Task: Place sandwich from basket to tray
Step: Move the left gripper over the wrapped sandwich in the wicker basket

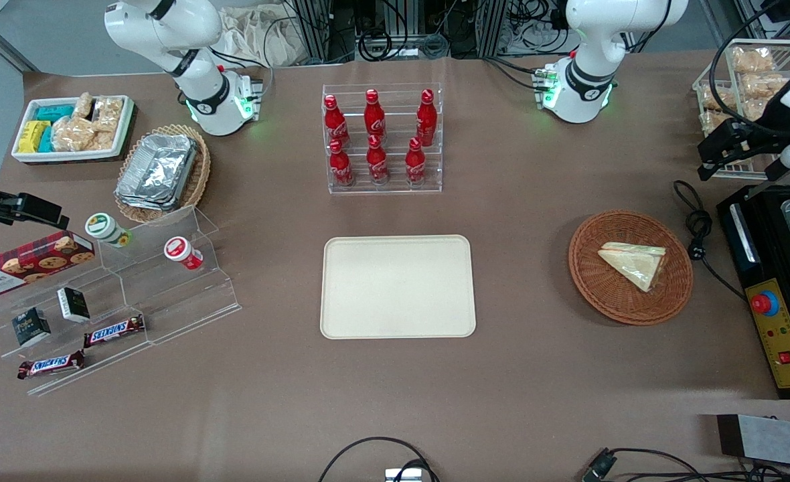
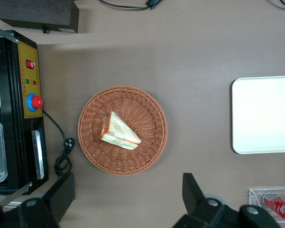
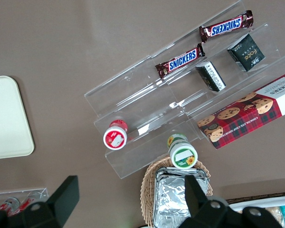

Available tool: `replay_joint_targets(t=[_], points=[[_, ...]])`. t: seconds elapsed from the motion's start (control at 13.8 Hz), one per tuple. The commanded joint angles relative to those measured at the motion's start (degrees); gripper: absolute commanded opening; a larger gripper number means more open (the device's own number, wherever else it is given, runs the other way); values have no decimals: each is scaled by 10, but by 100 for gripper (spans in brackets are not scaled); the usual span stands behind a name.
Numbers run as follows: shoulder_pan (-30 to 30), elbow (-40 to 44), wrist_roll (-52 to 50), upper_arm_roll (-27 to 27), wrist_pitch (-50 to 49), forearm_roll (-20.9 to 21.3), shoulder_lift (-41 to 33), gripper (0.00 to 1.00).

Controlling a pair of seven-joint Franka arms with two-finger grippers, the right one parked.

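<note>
So the gripper (image 2: 126,202) is being held up high over the working arm's end of the table, with its two fingers (image 2: 61,192) spread wide apart and nothing being gripped between them. In the front view it (image 1: 726,157) is being seen as a dark shape near the edge of the frame, well above the tabletop.

Closest to it, the basket (image 2: 92,145) is sitting on the brown table (image 2: 194,52), well below the open fingers and not being touched by them. The sandwich (image 2: 118,132) is lying flat in the basket, roughly in the middle, with its orange filling edge showing along one side. In the front view the sandwich (image 1: 633,262) is being shown as a pale wedge resting on the woven bottom of the basket (image 1: 592,281).

Just beside the basket, a coiled black cable (image 2: 64,154) is lying on the table, running to a black machine with a yellow panel and red button (image 2: 32,102).

Farther out from the gripper, toward the parked arm's end, the tray (image 1: 397,286) is lying flat, well apart from the basket. Farther from the front camera than the tray, a clear rack of red bottles (image 1: 381,137) is standing upright.
</note>
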Motion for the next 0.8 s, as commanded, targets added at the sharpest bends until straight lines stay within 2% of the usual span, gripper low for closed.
replay_joint_targets(t=[0.0,0.22,0.43,0.51,0.72], points=[[-4,20,-15,0,-17,-4,8,100],[-3,15,-37,1,-17,1,22,100],[-2,10,-187,1,-6,4,78,100],[-2,3,-200,1,2,4,89,100],[2,-96,-220,5,100,-3,83,100]])
